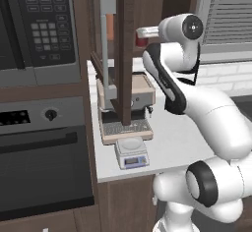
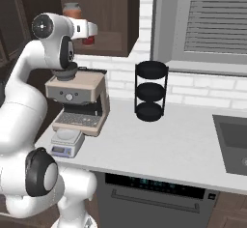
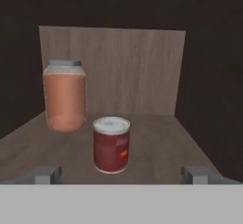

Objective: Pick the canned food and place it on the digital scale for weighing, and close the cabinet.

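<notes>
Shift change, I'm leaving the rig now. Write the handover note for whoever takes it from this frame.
End effector: open, empty, fingers spread wide, reaching into the cabinet toward the canned food.
Canned food: upright on the cabinet shelf, ungrasped, in front of and right of the orange jar.
Digital scale: on the counter in front of the espresso machine, plate bare.
Cabinet door: open.
Done: approach only.
Left: grasp the can, set it on the scale, close the door.

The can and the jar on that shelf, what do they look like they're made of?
The can looks like metal: silvery top, red label with a yellow patch. The jar seems glass or clear plastic, orange inside, with a pale lid. The shelf looks like matte brown wood, with visible grain.
</notes>
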You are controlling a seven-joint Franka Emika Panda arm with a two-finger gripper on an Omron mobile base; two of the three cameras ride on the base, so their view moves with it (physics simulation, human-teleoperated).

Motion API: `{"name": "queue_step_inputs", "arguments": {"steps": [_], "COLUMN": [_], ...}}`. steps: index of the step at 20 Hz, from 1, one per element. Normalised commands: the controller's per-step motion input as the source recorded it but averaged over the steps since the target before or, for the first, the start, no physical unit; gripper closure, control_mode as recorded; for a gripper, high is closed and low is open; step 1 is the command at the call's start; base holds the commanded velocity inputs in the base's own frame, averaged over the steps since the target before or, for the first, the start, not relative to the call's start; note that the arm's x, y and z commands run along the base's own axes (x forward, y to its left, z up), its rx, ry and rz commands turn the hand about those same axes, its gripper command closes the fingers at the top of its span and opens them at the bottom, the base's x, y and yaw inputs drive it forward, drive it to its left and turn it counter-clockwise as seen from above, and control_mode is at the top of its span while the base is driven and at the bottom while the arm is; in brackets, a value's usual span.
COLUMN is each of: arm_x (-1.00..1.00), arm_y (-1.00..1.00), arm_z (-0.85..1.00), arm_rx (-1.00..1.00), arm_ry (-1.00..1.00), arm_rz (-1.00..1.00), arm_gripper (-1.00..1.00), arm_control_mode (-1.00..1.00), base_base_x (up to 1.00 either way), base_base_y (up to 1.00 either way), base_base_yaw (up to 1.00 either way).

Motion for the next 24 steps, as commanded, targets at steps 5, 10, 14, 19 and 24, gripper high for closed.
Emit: {"name": "queue_step_inputs", "arguments": {"steps": [5,10,14,19,24], "arm_x": [0.43,0.45,0.39,0.31,0.25], "arm_y": [0.15,0.12,0.0,0.01,0.01], "arm_z": [-0.12,-0.07,-0.01,-0.12,-0.18], "arm_rx": [0.0,0.0,0.0,0.0,0.0], "arm_ry": [0.0,0.02,0.04,0.01,0.0], "arm_rz": [0.0,0.0,0.0,0.0,0.0], "arm_gripper": [-1.0,-1.0,-1.0,-1.0,-1.0], "arm_control_mode": [-1.0,-1.0,-1.0,-1.0,-1.0], "base_base_x": [0.0,0.0,0.0,0.0,0.0], "base_base_y": [0.0,0.0,0.0,0.0,0.0], "base_base_yaw": [0.0,0.0,0.0,0.0,0.0]}}
